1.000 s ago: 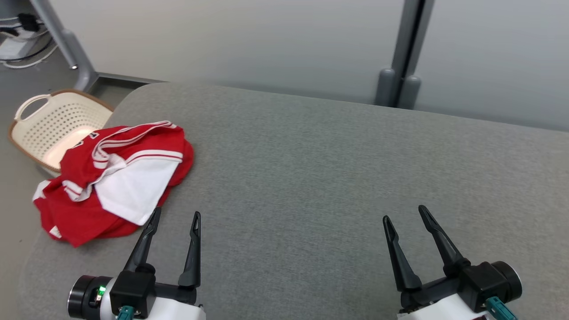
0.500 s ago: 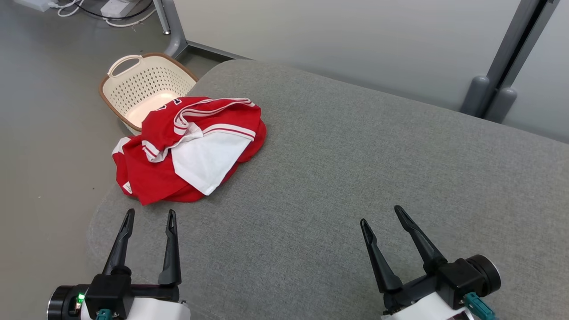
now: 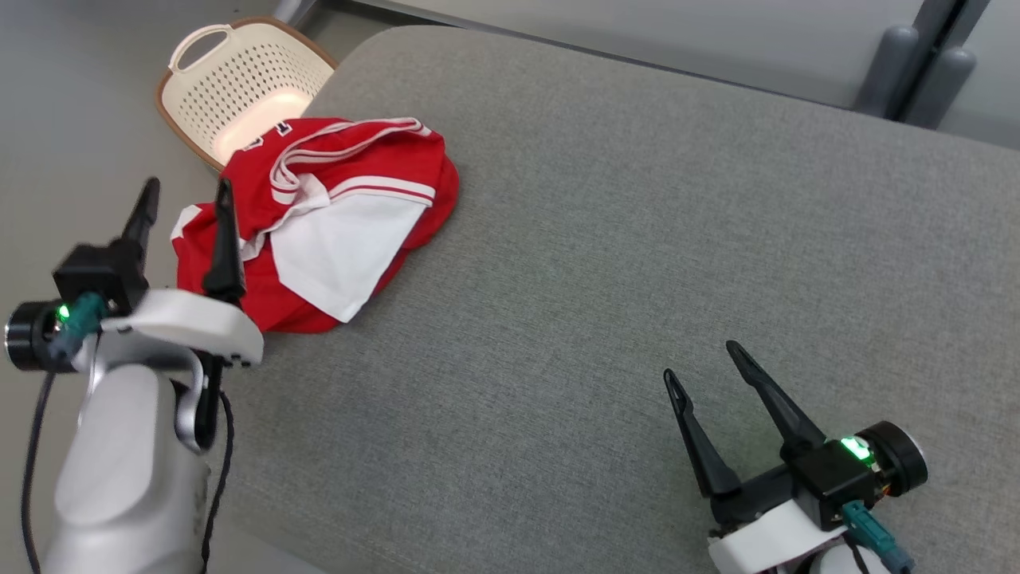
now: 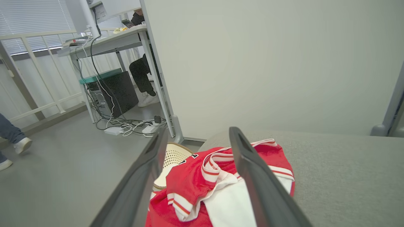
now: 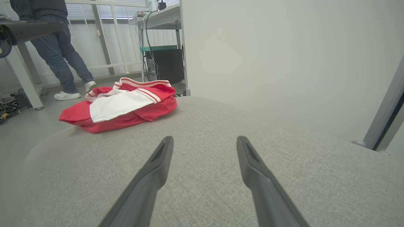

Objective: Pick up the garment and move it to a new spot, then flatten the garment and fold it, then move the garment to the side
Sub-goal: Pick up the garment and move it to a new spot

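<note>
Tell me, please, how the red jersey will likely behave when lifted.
Crumpled in soft folds, the jersey will probably droop and unfurl. It looks thin and light. At the table edge, a push might slide it off.

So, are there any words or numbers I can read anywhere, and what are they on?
No text reads clearly anywhere.
On the crumpled red and white jersey: dark, white-edged marks near its far edge, perhaps part of a number, folded over and too hidden to read.

even bright light, soft shadows, wide-angle distortion
</note>
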You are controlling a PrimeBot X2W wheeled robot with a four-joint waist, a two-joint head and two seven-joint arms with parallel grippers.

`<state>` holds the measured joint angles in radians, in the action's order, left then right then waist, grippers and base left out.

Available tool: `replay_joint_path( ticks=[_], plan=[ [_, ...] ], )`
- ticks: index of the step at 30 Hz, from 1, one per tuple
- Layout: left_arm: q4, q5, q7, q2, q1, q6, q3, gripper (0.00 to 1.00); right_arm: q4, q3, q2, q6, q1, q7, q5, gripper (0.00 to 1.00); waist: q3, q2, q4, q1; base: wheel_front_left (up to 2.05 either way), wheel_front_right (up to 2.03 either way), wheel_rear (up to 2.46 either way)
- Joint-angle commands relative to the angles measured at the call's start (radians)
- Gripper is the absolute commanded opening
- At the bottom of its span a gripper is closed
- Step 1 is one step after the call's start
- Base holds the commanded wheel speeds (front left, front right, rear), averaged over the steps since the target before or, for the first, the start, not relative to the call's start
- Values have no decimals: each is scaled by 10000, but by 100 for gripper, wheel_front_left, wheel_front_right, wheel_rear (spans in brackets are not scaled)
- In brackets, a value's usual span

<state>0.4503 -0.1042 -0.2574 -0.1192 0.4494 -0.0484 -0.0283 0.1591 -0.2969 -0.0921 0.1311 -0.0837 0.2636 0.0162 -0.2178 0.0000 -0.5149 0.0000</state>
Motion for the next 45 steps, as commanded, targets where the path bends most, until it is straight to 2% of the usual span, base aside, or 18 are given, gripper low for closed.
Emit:
replay_joint_path(
  ticks=[1, 5, 10, 13, 14, 18, 23, 27, 28, 29, 38, 45],
  plan=[
    [862, -323, 305, -140, 1043, -179, -128, 100, -25, 98, -193, -6, -260, 18, 111, 100, -729, 0, 395, 0, 0, 0, 0],
    [2586, -684, 1185, -644, 2943, -492, -164, 100, -186, 281, -350, -6, -559, 18, 223, 100, -1444, 0, 707, 0, 0, 0, 0],
    [4667, -1059, 2831, -1192, 4709, -747, 168, 100, -335, 279, -497, -5, -835, 18, 339, 100, -2076, 0, 1027, 0, 0, 0, 0],
    [5710, -1877, 3892, -1046, 5398, -817, 167, 100, -420, 329, -435, -5, -1018, 18, 333, 100, -2357, 0, 1233, 0, 0, 0, 0],
    [5890, -2155, 4218, -987, 5590, -825, 301, 100, -442, 311, -433, -5, -1069, 18, 331, 100, -2445, 0, 1301, 0, 0, 0, 0],
    [6322, -3102, 5057, -1339, 5862, -810, 860, 100, -500, 306, -361, -6, -1325, 16, 301, 100, -2791, 0, 1562, 0, 0, 0, 0],
    [6648, -4088, 5784, -1278, 5679, -814, 1196, 100, -482, 444, -318, -16, -1476, 13, 327, 100, -3062, 0, 1764, 0, 0, 0, 0],
    [6810, -4496, 5514, -1668, 5508, -814, 1480, 100, -421, 434, -274, -16, -1505, 2, 366, 100, -3156, 0, 1900, 0, 0, 0, 0],
    [6844, -4566, 5445, -1672, 5436, -814, 1575, 37, -410, 422, -253, -16, -1515, 2, 365, 100, -3149, 0, 1930, 0, 0, 0, 0],
    [6823, -4674, 5284, -1700, 5399, -814, 1639, 0, -407, 436, -248, -16, -1515, 2, 367, 100, -3141, 0, 1955, 0, 0, 0, 0],
    [6232, -5088, 3026, -2229, 5338, -815, 2577, 0, -437, 390, -138, -14, -1455, 5, 288, 100, -2701, 0, 2009, 0, 0, 0, 0],
    [5673, -5338, 1437, -2737, 5457, -816, 3322, 0, -337, 275, 34, -13, -1229, 16, 64, 100, -1756, 0, 2027, 0, 0, 0, 0]
  ],
)
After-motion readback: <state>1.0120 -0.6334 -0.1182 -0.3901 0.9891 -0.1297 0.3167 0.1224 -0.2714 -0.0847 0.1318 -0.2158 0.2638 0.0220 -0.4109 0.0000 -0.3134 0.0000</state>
